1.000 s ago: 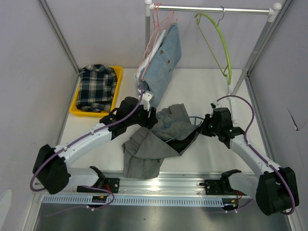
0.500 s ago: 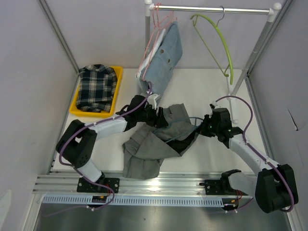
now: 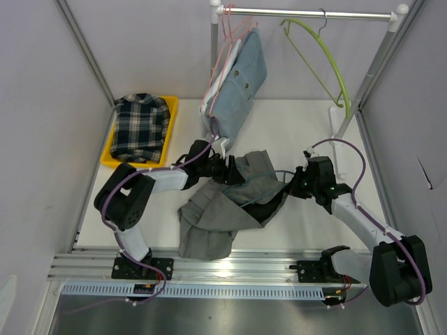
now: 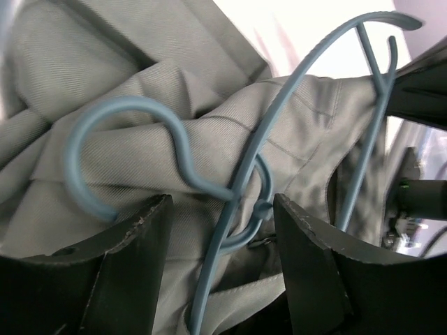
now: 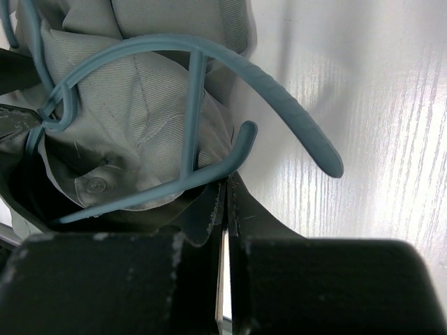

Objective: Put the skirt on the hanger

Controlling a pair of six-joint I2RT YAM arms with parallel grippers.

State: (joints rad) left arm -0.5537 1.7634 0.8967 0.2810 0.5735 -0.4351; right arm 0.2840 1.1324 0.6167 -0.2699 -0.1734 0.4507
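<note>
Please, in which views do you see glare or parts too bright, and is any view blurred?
Left wrist view: the table behind the blue hanger is washed out to white, and the left gripper is dark in the foreground. Right wrist view: streaky glare on the table, while the grey skirt is sharp. Top view: evenly lit, no blur.

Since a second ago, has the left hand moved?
Yes. The left hand has slid slightly right, away from the yellow tray and further over the grey skirt.
</note>
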